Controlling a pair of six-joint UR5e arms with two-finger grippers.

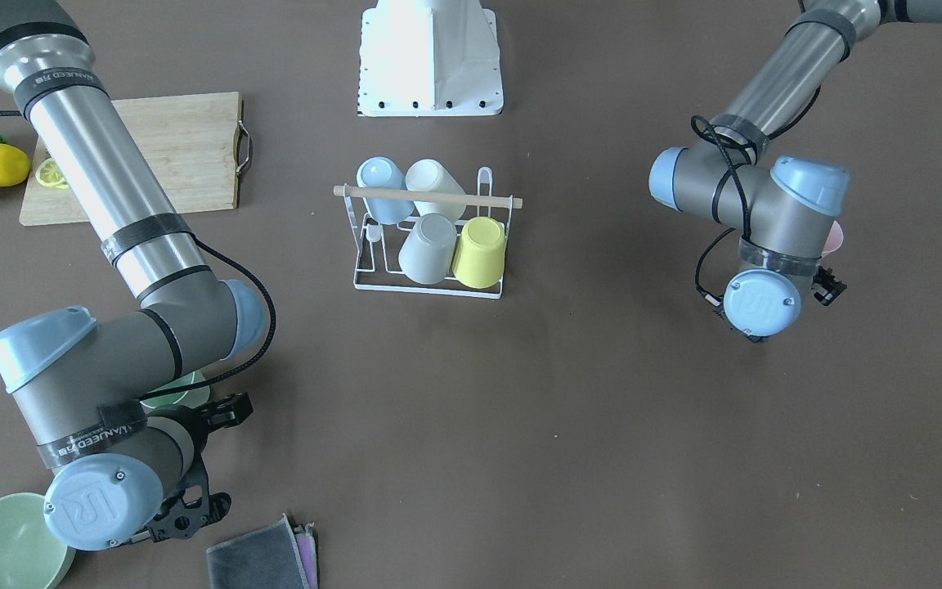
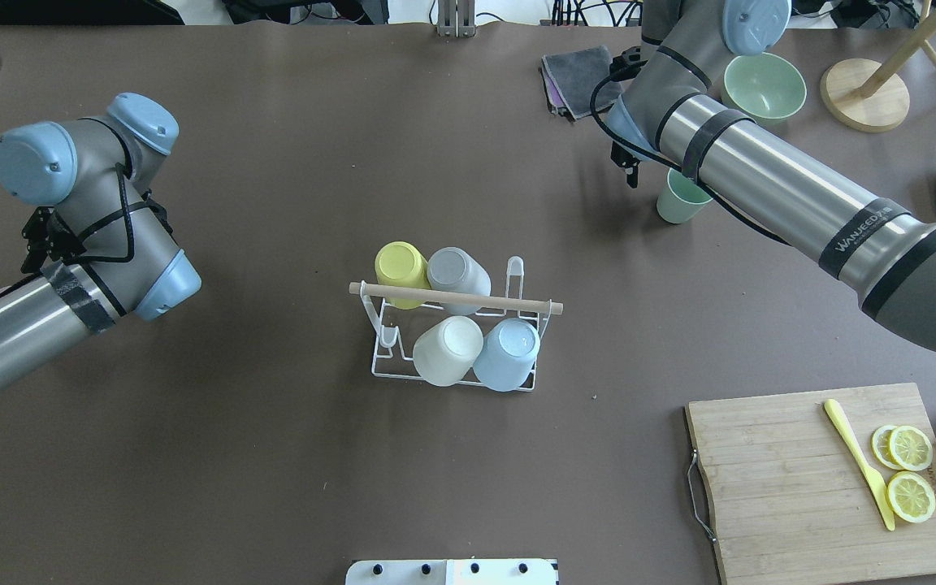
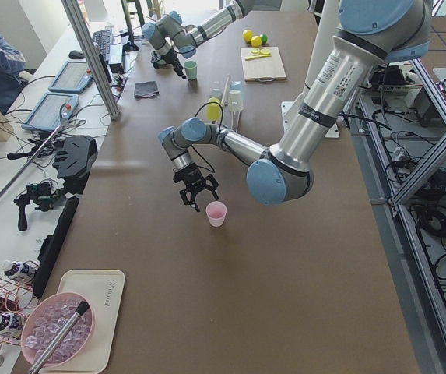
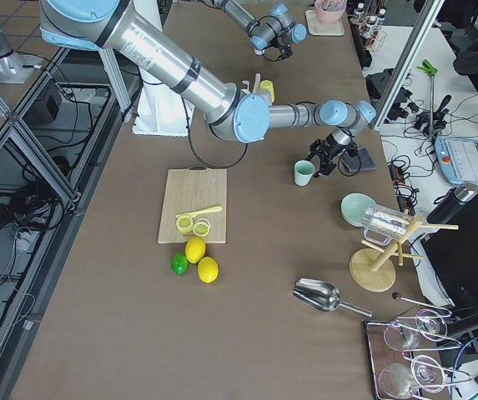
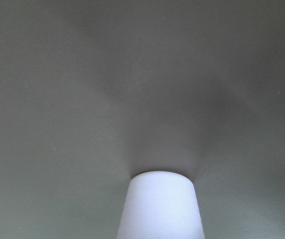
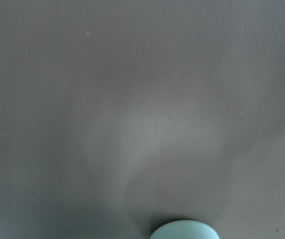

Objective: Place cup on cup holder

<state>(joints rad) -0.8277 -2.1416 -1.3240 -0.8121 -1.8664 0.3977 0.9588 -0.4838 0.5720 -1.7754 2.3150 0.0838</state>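
Near the left end of the brown table [image 3: 300,296], find the left gripper [image 3: 198,198] spread wide and empty, just beside a small pale pink plastic cup [image 3: 216,213] standing at its 4 o'clock in the left-side view. Across the table, much the same with the right gripper [image 1: 238,450]: splayed, clasping nothing, a mint green tapered plastic cup [image 2: 678,200] standing at its 4 o'clock overhead.

Further out, at 8 o'clock from that mint cup, note the small white wire cup holder with a wooden rod handle [image 2: 453,299], already carrying four upturned cups: yellow cup [image 2: 400,266], grey cup [image 2: 456,272], cream cup [image 2: 448,349], light blue cup [image 2: 509,351]. Leaves a bare prong [image 2: 385,335] at its 9 o'clock end and a second bare prong [image 2: 516,270] at its 1 o'clock corner.

Likely trouble:
- closing off-centre and toppling a light cup
- forgetting to invert it before lowering
- clipping the holder's top or a seated cup beside so cramped a prong
- sending both grippers in together
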